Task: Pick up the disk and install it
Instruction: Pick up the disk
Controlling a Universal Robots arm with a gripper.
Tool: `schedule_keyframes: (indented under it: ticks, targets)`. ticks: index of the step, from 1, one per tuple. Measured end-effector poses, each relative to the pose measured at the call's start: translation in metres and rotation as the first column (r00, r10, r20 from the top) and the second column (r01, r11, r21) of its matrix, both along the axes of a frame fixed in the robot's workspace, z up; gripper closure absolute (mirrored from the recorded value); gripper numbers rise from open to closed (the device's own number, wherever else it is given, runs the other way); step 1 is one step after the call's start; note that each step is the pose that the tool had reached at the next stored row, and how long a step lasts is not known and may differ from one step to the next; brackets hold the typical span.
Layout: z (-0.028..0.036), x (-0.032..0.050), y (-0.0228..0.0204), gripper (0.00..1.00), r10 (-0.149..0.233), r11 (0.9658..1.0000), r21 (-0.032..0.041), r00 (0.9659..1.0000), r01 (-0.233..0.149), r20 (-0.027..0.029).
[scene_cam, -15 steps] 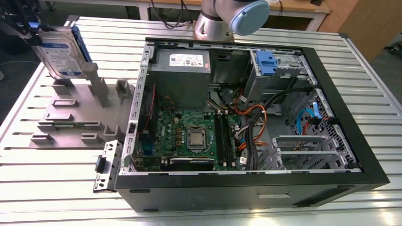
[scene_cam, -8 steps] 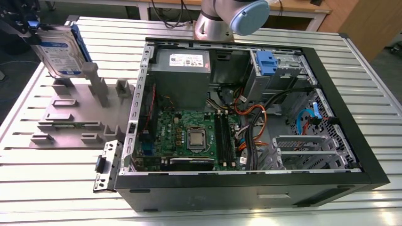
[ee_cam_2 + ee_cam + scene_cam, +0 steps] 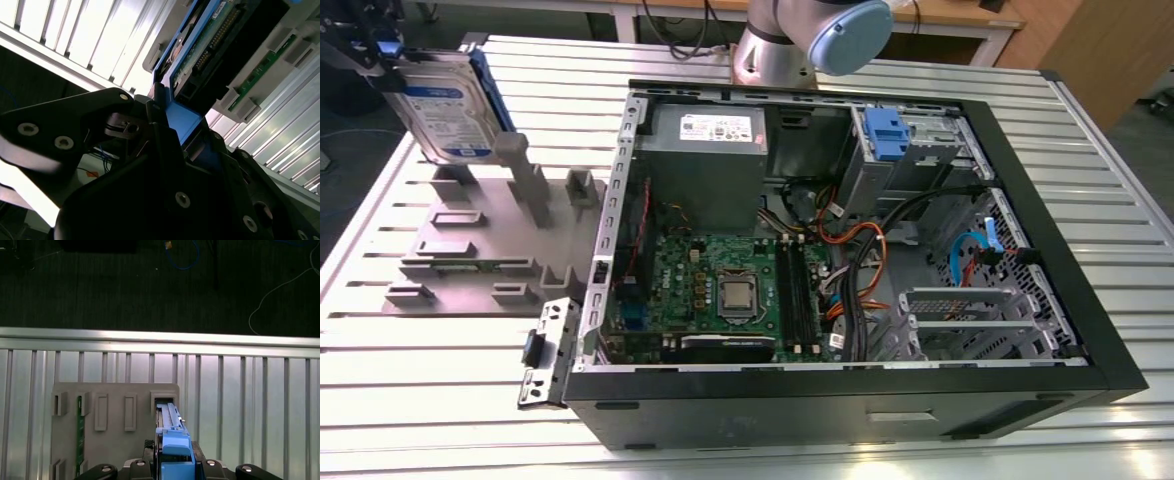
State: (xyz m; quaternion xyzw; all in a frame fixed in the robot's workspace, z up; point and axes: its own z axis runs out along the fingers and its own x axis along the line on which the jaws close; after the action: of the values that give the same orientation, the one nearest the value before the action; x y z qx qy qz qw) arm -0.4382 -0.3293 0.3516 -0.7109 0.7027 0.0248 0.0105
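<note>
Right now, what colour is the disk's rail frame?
Blue; the disk's rail frame shows best in the first wrist view.

The arm (image 3: pixel 771 50) is a silver-grey metal tube with a round pale blue cap (image 3: pixel 850 35) on its joint. The hand (image 3: pixel 175 456) is matte black, built of thick angular plates with rounded corners; small silver socket-head screws (image 3: pixel 28 129) sit in recessed holes across its casing, and in the second wrist view its fingers (image 3: pixel 156 107) are narrow black bars
</note>
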Motion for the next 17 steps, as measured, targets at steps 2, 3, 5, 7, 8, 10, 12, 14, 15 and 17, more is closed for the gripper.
schedule_keyframes:
  ticks: [2, 3, 5, 7, 8, 10, 12, 14, 15, 17]
  targets:
    - [0.0014, 0.0, 0.0, 0.63, 0.0, 1.0, 0.0, 1.0, 0.0, 0.0001]
    - [0.0013, 0.0, 0.0, 0.63, 0.0, 1.0, 0.0001, 1.0, 0.0, 0.0003]
    - [0.0016, 0.0, 0.0, 0.63, 0.0, 1.0, 0.0001, 1.0, 0.0, 0.0001]
    - [0.0017, 0.0, 0.0, 0.63, 0.0, 1.0, 0.0, 1.0, 0.0, 0.0001]
    - [0.0018, 0.0, 0.0, 0.63, 0.0, 1.0, 0.0, 1.0, 0.0, 0.0001]
    - [0.0024, 0.0, 0.0, 0.63, 0.0, 1.0, -0.0001, 1.0, 0.0, -0.0001]
    - [0.0025, 0.0, 0.0, 0.63, 0.0, 1.0, 0.0001, 1.0, 0.0, 0.0002]
    - [0.003, 0.0, 0.0, 0.63, 0.0, 1.0, 0.0, 1.0, 0.0, 0.0001]
    - [0.0033, 0.0, 0.0, 0.63, 0.0, 1.0, 0.0, 1.0, 0.0, 0.0]
    - [0.0039, 0.0, 0.0, 0.63, 0.0, 1.0, 0.0, 1.0, 0.0, 0.0]
